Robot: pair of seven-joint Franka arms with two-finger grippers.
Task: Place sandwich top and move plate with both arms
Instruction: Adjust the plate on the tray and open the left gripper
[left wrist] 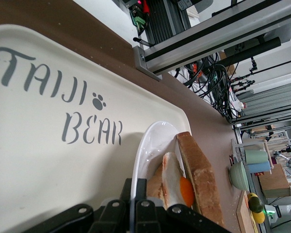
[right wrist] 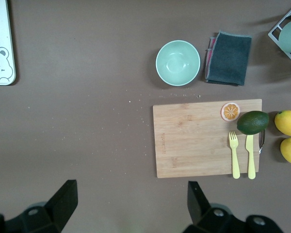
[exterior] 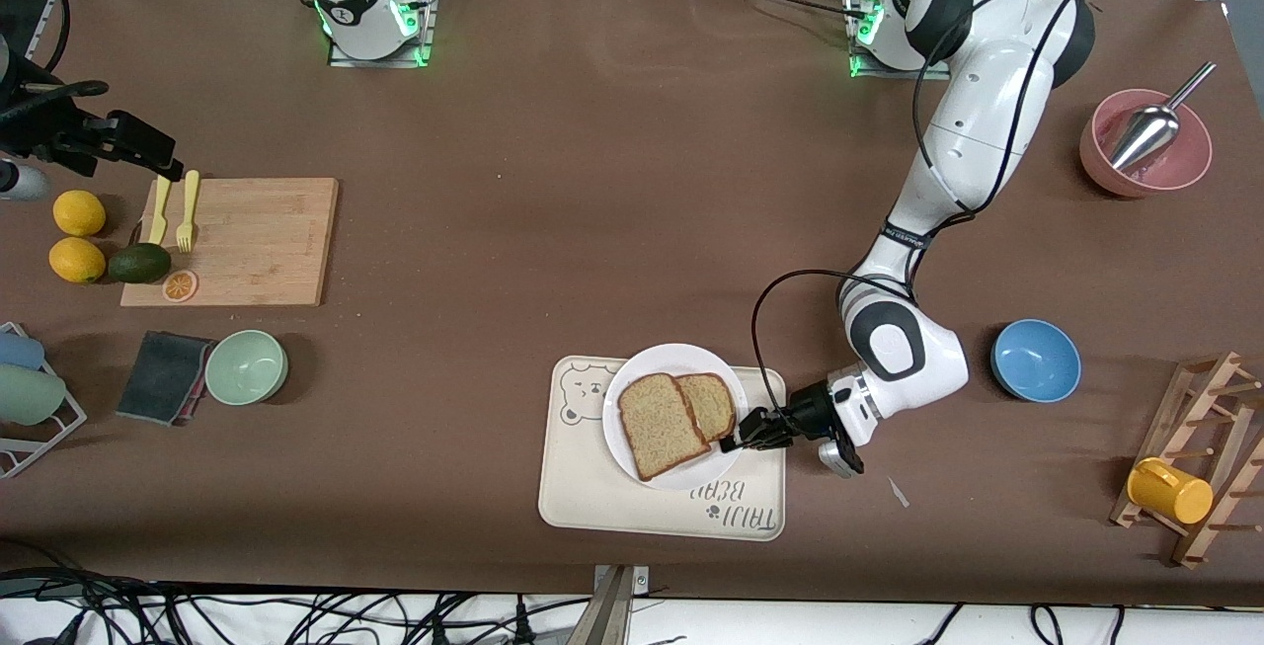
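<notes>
The white plate (exterior: 632,383) sits on the cream bear-print tray (exterior: 592,497), near the front edge of the table. On it the sandwich top (exterior: 660,425), a brown speckled slice, leans over a smaller slice bearing a fried egg (exterior: 711,404). My left gripper (exterior: 739,442) is shut on the plate's rim at the side toward the left arm's end. The left wrist view shows the fingers (left wrist: 157,182) pinching the rim (left wrist: 144,145), with the sandwich top (left wrist: 200,174) and the egg (left wrist: 185,190) beside them. My right gripper (exterior: 148,146) is open and empty, up over the cutting board's end, and shows in the right wrist view (right wrist: 131,190).
A cutting board (exterior: 247,245) holds yellow cutlery, an orange slice and an avocado, with lemons (exterior: 77,235) beside it. A green bowl (exterior: 247,365) and grey cloth lie nearer. A blue bowl (exterior: 1035,360), a pink bowl with scoop (exterior: 1145,143) and a mug rack (exterior: 1185,487) stand at the left arm's end.
</notes>
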